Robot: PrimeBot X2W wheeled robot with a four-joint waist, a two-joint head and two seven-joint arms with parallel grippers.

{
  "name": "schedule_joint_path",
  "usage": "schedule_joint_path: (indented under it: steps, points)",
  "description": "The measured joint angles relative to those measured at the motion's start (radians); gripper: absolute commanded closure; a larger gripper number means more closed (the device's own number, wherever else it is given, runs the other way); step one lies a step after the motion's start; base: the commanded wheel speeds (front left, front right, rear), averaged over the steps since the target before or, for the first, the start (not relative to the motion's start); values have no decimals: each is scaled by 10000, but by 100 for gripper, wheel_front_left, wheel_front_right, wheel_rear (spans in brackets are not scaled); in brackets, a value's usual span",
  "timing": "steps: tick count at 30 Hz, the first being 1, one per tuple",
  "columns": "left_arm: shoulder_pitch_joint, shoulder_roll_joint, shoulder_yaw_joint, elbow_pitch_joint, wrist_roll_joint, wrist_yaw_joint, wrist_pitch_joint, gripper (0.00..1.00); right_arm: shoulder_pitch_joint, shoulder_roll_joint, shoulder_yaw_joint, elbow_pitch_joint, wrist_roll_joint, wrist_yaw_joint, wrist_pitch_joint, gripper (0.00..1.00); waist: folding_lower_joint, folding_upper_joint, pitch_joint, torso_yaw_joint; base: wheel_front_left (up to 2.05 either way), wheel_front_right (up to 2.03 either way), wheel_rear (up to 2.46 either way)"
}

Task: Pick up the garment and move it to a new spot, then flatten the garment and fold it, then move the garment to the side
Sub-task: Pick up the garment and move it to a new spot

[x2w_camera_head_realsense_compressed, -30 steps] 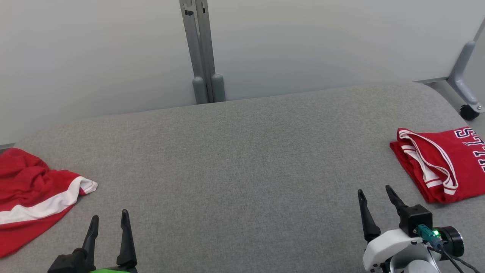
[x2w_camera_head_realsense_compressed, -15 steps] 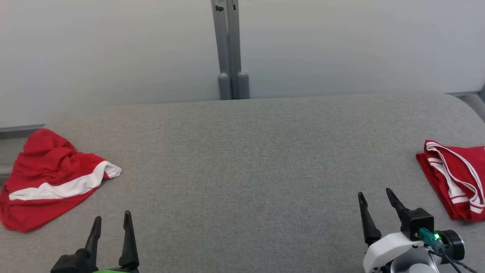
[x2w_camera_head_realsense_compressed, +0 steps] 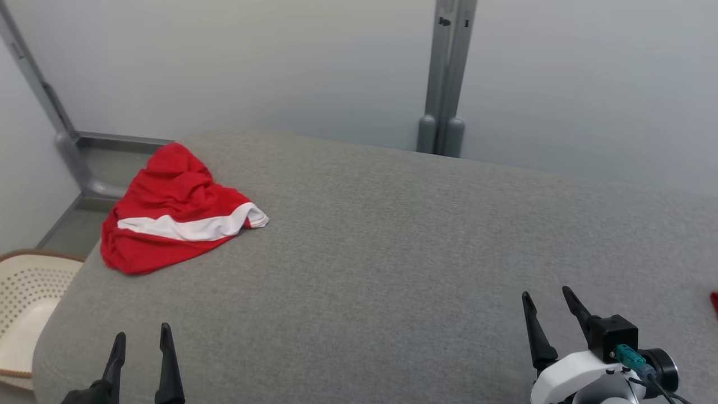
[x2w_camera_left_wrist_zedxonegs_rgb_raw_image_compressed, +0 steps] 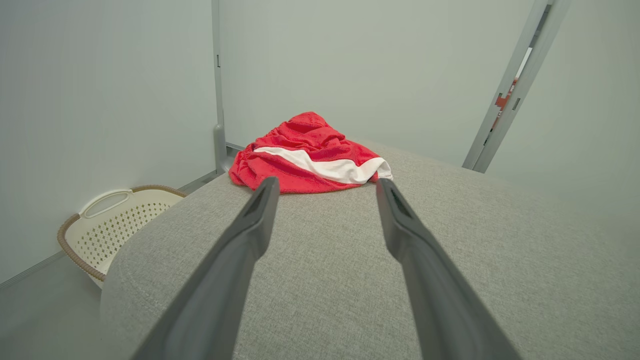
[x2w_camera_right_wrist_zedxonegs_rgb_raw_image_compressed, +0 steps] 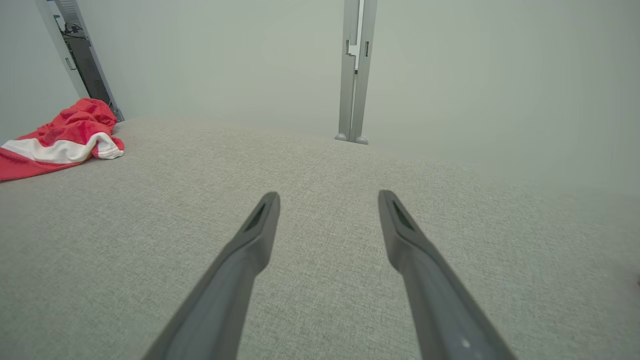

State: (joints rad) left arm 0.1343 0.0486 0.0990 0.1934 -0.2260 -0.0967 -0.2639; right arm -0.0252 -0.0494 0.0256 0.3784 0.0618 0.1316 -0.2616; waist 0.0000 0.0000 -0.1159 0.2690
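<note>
Head view: left fingers (x2w_camera_head_realsense_compressed: pixel 166 365), right fingers (x2w_camera_head_realsense_compressed: pixel 535 331) spread wide, empty, above desk (x2w_camera_head_realsense_compressed: pixel 392 252); red garment (x2w_camera_head_realsense_compressed: pixel 168 213) ahead of left fingers; basket (x2w_camera_head_realsense_compressed: pixel 28 292) beside desk.
Left wrist view: garment straight beyond the fingers, desk between.
Right wrist view: garment far left; post (x2w_camera_right_wrist_zedxonegs_rgb_raw_image_compressed: pixel 354 75) ahead.

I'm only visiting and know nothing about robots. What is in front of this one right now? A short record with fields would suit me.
surface: grey cloth-covered table
garment: red with a white stripe, crumpled, at the table's far left corner
left gripper: open, empty, apart from the garment
right gripper: open, empty, over bare table
basket: cream, perforated, on the floor left of the table
task progress: garment not yet picked up
</note>
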Motion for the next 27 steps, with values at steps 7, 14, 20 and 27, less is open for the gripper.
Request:
schedule_joint_path:
  steps: [7, 14, 20, 27]
  points:
    - [133, 0, 272, -42, 173, -90, 0, 0, 11, 6, 215, -13, 182, 0, 0, 0, 0, 0, -112, 982, 0, 0, 0]
    - [142, 0, 360, -94, 173, -102, 0, 0, 13, 8, 320, -17, 245, 0, 0, 0, 0, 0, -183, 1417, 0, 0, 0]
    - [150, 0, 393, -54, 59, -88, 0, 0, 19, 8, 489, -15, 316, 0, 0, 0, 0, 0, -186, 1382, 0, 0, 0]
    - [-56, 0, 278, 276, -94, 19, 0, 0, 45, 6, 606, -12, 316, 0, 0, 0, 0, 0, 4, 1286, 0, 0, 0]
